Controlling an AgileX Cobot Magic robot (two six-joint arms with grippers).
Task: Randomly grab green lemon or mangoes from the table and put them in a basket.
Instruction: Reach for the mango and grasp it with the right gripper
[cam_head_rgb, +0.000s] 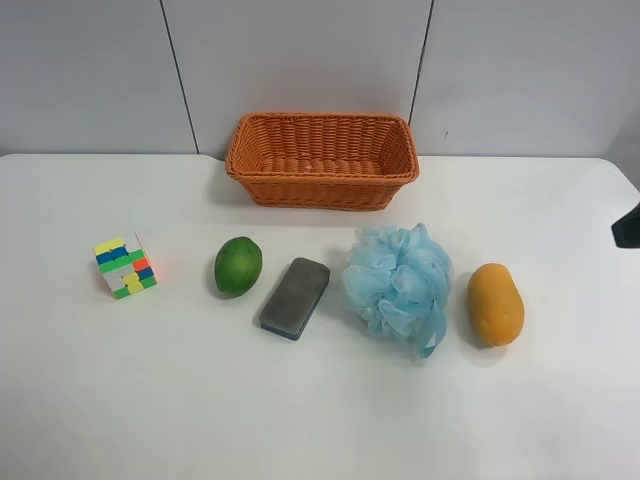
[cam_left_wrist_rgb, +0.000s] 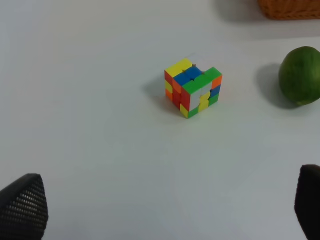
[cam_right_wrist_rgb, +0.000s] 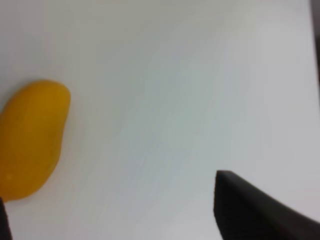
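The green lemon (cam_head_rgb: 238, 265) lies on the white bench (cam_head_rgb: 300, 420), out in front of the wicker basket (cam_head_rgb: 320, 192) and well apart from it, toward the exterior high view's left. The mango (cam_head_rgb: 496, 303) also rests on the bench, over toward that view's right, farther from the basket. The basket stands upright at the back of the bench. Between the two fruits lie a grey block with a blue edge (cam_head_rgb: 295, 297), just beside the lemon, and a pale blue mesh bath puff (cam_head_rgb: 398, 282), near the mango but apart from it. A scrambled puzzle cube (cam_head_rgb: 124, 266) sits on the lemon's other side, toward the view's left. The left arm's fingers (cam_left_wrist_rgb: 22, 207) are spread wide and released over bare bench, with the cube and the lemon ahead of them. The right arm's fingers (cam_right_wrist_rgb: 260, 210) are likewise parted and grasp nothing, with the mango lying close by one of them.
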